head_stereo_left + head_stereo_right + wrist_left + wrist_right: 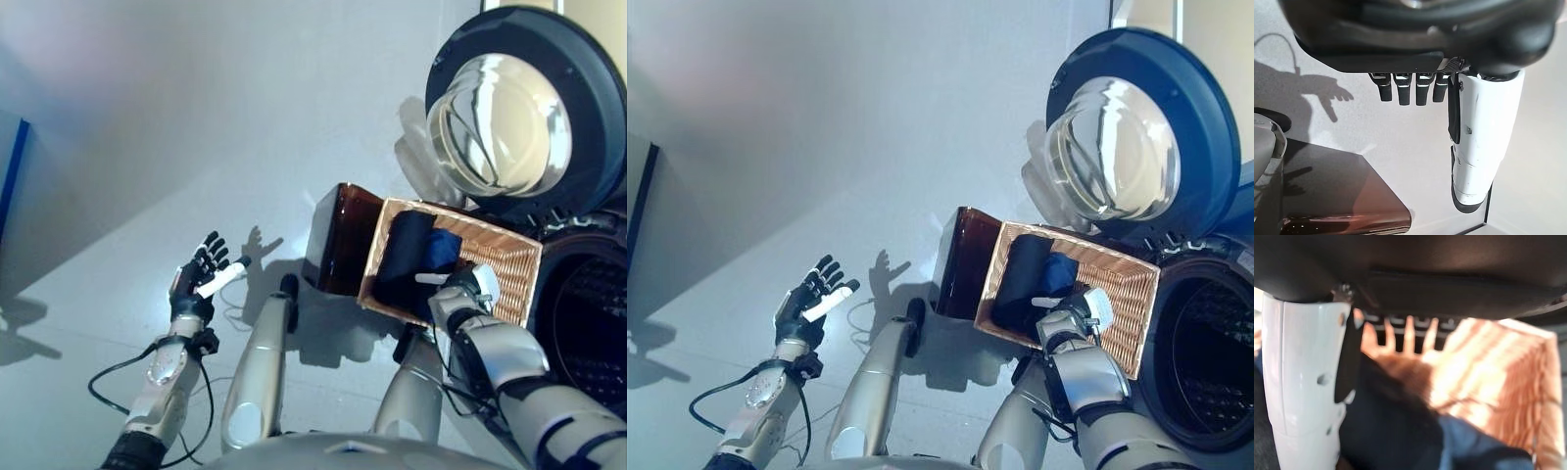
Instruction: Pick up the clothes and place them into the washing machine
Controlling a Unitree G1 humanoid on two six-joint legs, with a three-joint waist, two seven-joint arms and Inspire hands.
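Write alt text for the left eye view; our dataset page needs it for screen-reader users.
The robot's right hand reaches into a wicker basket holding dark navy and blue clothes, beside a washing machine whose round glass door stands open above the drum. The left hand hovers open and empty over the pale floor; a brown box sits against the basket.

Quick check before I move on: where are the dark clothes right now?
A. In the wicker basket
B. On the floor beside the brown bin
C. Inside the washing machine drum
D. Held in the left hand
A. The dark clothes lie in the wicker basket, with the right hand reaching inside it; the left hand is open and empty, away from the basket.
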